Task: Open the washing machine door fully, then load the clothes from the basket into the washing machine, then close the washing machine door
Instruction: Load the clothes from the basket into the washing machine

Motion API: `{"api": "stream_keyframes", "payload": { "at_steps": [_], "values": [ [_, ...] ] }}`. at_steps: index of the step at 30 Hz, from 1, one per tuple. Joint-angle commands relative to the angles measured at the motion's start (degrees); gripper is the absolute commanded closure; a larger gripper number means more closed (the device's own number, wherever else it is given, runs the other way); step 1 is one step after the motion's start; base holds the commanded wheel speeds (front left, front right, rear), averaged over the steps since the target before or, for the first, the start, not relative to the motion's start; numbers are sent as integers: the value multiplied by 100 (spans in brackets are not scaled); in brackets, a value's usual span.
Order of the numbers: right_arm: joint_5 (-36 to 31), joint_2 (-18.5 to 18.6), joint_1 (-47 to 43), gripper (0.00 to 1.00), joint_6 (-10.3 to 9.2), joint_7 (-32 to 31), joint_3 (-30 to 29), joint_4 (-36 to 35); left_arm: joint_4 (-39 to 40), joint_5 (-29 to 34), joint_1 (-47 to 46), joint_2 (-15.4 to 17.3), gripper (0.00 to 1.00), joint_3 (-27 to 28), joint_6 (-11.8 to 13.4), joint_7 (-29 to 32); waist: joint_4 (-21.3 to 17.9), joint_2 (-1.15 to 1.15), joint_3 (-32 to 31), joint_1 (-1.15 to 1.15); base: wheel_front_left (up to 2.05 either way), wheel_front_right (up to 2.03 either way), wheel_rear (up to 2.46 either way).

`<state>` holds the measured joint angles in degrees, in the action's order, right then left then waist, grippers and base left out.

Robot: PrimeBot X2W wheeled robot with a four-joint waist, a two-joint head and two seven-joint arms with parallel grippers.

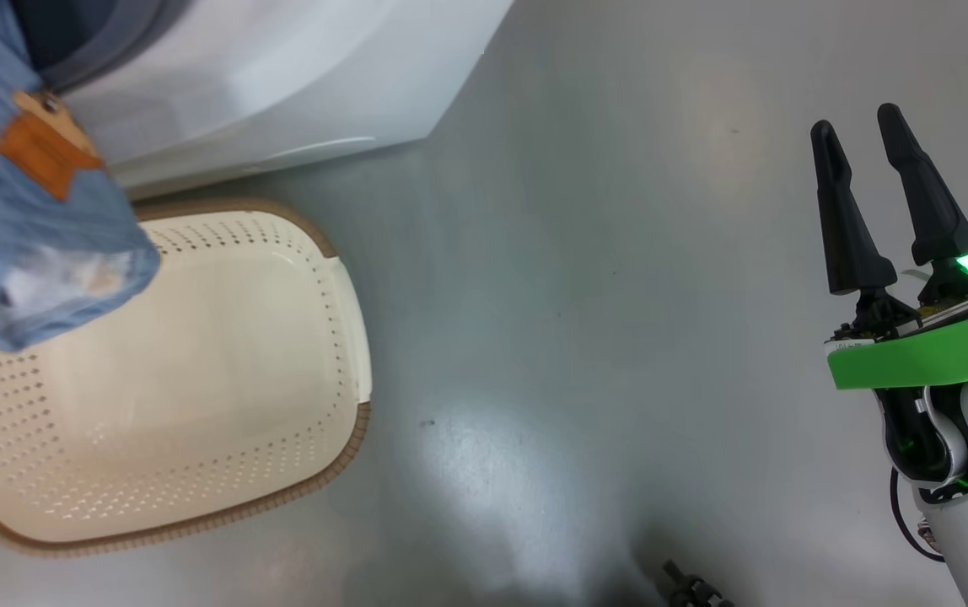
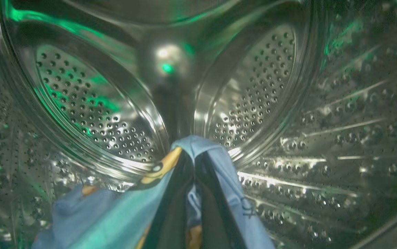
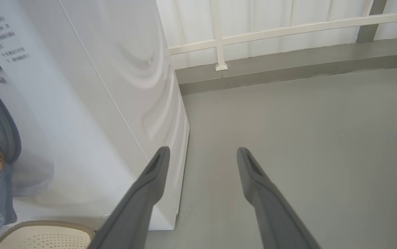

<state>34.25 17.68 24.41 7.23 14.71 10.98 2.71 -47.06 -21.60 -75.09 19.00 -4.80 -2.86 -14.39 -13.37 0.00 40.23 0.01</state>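
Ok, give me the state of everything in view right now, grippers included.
washing machine, mouth open.
left gripper, shut on the garment inside the drum.
right gripper, open and empty over the floor.
garment, pinched at a fold, not yet released.
blue fabric, hanging from the machine's mouth above the basket.
basket, nothing in the part that shows.

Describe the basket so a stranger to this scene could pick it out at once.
Find the big white washing machine on the grey floor. Right at its foot stands the basket. Unlike the smooth white machine and the blue garment hanging by it, it is cream plastic dotted with small holes and edged with a brown woven-look rim.
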Motion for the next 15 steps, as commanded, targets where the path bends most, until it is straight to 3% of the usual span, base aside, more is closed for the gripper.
{"api": "stream_keyframes", "payload": {
  "at_steps": [1,4,5,7,15],
  "values": [
    [-72,57,-54,0,25,29,39,-125,339,118,-112,299,100,164,56,-60,-66,0,77,-1,0,0,0],
    [-94,12,-35,0,25,29,42,-102,414,230,30,233,100,349,66,-60,-66,0,79,-1,0,0,0],
    [-99,0,-32,0,25,29,51,-89,328,242,64,204,86,389,78,-60,-64,0,70,-1,0,0,0],
    [-108,-14,-29,0,25,29,69,-57,7,218,122,130,0,429,74,-61,-55,0,39,-1,0,0,0],
    [-124,-25,-25,0,25,29,96,59,-1295,86,56,-21,0,330,-81,259,-25,0,-138,-1,0,0,0]
  ]
}}
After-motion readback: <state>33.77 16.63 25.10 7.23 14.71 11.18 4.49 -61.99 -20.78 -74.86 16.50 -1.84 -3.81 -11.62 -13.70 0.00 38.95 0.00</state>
